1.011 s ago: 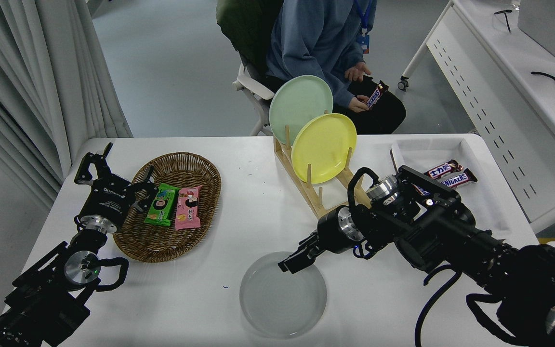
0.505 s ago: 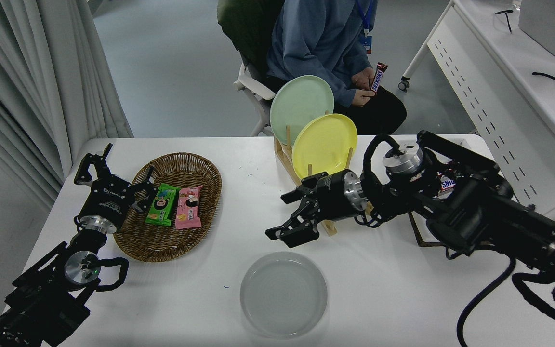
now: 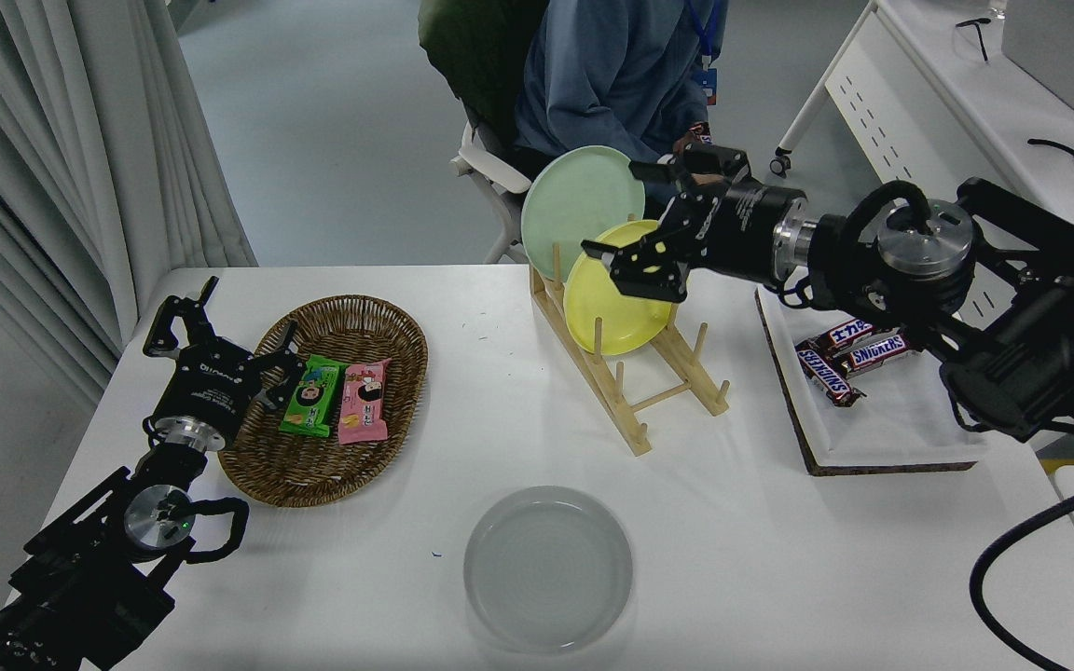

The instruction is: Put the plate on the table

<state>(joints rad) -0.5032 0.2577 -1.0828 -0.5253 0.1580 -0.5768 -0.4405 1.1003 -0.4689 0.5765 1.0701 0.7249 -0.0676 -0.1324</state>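
Note:
The pale grey-white plate lies flat on the white table, near its front edge at the middle, with nothing touching it. My right gripper is far from it, raised at the back. It is open, its jaws standing at the upper right rim of the yellow plate, with nothing held between them. My left gripper is parked open at the lower left, beside the wicker basket.
A wooden rack holds the yellow plate and a mint green plate upright. The basket holds two snack packets. At the right, a white tray holds chocolate bars. A person in blue sits behind the table.
My right arm has lifted away from the grey plate and swung back and up to the yellow plate in the rack. The grey plate stays flat on the table. The left arm has not moved.

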